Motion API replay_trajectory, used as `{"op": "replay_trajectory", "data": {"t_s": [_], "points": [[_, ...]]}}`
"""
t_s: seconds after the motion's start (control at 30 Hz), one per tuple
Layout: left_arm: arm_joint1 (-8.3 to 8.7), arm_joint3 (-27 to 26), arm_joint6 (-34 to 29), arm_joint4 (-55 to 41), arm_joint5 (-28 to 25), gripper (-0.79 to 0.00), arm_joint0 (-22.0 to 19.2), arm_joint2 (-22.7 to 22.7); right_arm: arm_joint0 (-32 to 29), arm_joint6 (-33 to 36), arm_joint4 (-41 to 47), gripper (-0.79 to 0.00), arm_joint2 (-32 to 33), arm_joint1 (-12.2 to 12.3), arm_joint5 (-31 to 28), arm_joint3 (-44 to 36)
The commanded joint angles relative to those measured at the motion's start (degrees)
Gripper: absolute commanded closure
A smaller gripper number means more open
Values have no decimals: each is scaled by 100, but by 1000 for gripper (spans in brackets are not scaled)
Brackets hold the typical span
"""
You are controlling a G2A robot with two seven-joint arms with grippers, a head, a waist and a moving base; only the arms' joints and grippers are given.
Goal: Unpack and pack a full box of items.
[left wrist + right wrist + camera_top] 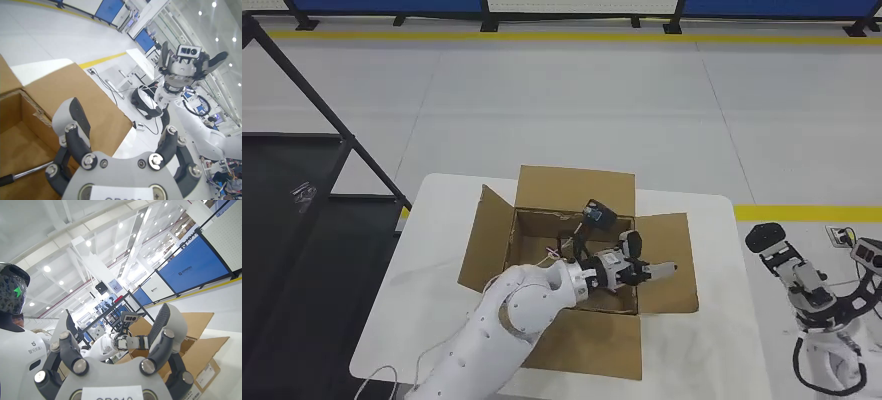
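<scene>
Box point(577, 188): open, standing on the worktop point(442, 300), all four flaps folded outward. Bare cardboard floor shows inside. A metal rod point(32, 171) with a black grip lies inside the box, low down near the floor. I cannot make out any other contents.

Left arm point(532, 300): comes in over the box's near flap and crosses the opening toward the box's right side.

Left jaws: above the box's right wall. One finger point(79, 115), with a dark pad, hangs over the box interior. The other finger point(662, 268) reaches out over the box's right flap. The jaws stand apart with nothing between them. The rod lies lower in the box, clear of both fingers.

Right arm point(817, 300): well apart from the box, out past its right flap and beyond the worktop edge on that side.

Right jaws: turned upward and leaning toward the box's side, spread wide. The two fingers point(160, 321) are well apart and the gap between them is bare, so nothing is held. From that wrist the box shows farther off, flaps out, with my left arm over it.
</scene>
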Motion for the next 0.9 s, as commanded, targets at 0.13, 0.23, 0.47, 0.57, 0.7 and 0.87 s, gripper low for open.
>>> {"op": "replay_trajectory", "data": {"t_s": [0.13,0.23,0.47,0.57,0.7,0.87], "points": [[414,-1873,-346,14,-125,-785,1441,-1905,692,56,-1306,-785,-455,8,733,-217],[540,-2445,-401,-142,-262,-785,2090,-2745,1085,102,-2073,-785,-829,-2,1181,-266],[718,-2957,-162,-895,-830,-785,3463,-4629,2326,452,-3831,-785,-2492,-147,2431,-75],[756,-2793,-15,-1262,-1120,-785,3963,-5269,2930,561,-4338,-785,-3391,-294,2886,291],[794,-2418,46,-1654,-1456,-785,4454,-5839,3645,804,-4514,-785,-4388,-531,3430,941],[807,-2301,21,-1735,-1569,-785,4563,-5968,3802,827,-4484,-785,-4532,-584,3604,1091]]}}
